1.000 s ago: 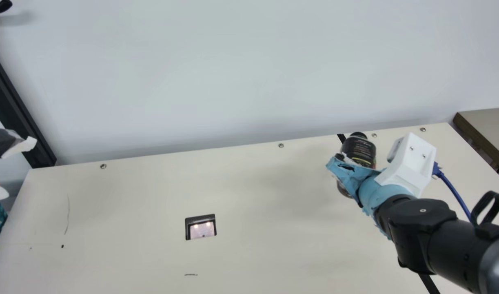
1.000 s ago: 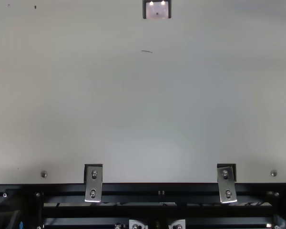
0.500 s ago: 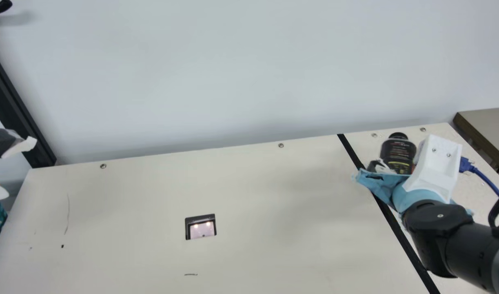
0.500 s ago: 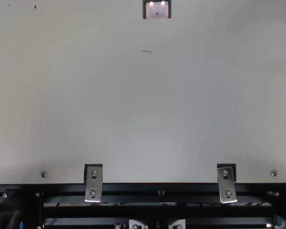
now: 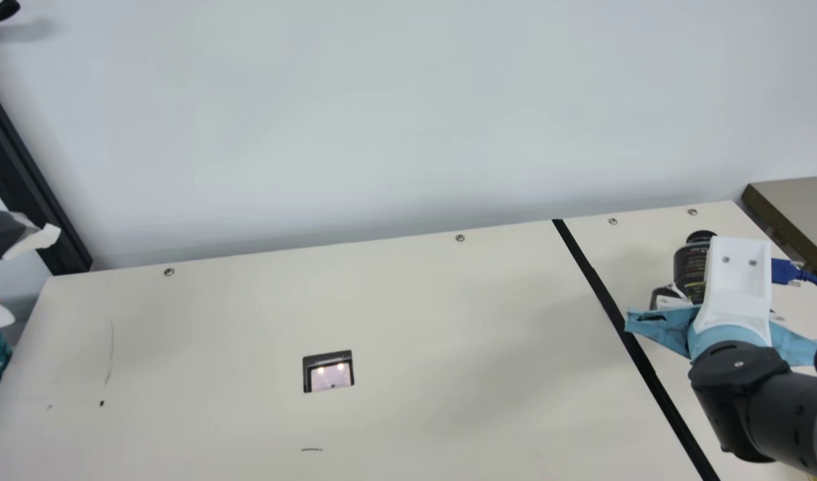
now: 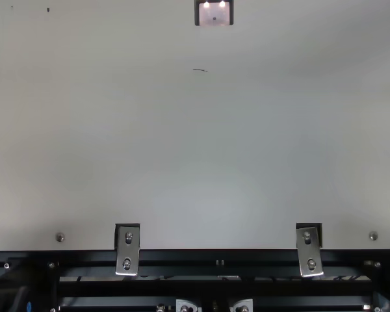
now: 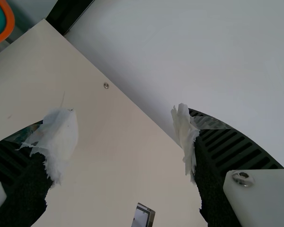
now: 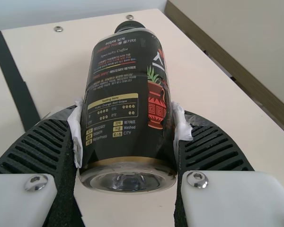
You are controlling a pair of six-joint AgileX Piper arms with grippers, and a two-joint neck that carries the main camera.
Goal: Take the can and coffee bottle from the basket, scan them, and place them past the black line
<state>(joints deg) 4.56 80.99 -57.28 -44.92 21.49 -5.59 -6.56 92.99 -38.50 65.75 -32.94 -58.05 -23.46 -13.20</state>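
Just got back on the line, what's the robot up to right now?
The right gripper has the coffee bottle clamped between its fingers, over the part of the table past the black line. Whether the bottle's base touches the table, I can't tell. The left gripper is open with nothing between its fingers, off at the main view's left edge. The scanner window in the tabletop is lit. The bottle has not been let go yet.
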